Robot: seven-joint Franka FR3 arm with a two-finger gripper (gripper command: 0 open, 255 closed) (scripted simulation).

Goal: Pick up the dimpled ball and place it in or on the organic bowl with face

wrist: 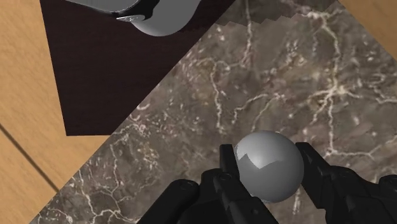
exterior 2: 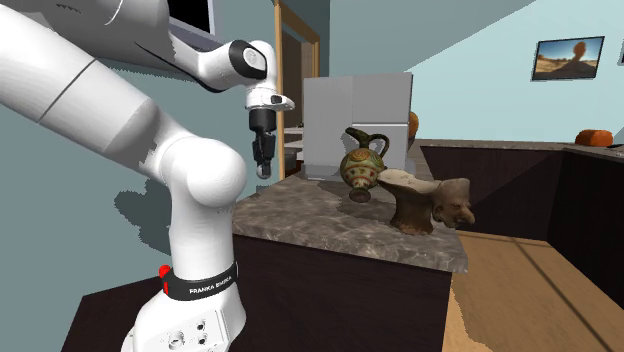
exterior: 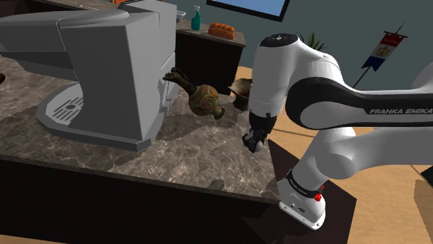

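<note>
Grey smooth-looking ball (wrist: 272, 173) clasped between the two fingers of the all-black gripper (wrist: 267, 153), over the brown veined marble counter (wrist: 286, 70) near its edge. Brown pedestal bowl with a face (exterior 2: 415, 195) stands further along, just beside the olive round-bellied jug (exterior 2: 362, 165). Judged step: carrying. Hold the clasp firm, rise above the bowl's rim, pass clear of the jug, and release low over the hollow so the ball cannot roll off

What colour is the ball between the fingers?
The ball is plain grey; the wrist view shows it best.
</note>
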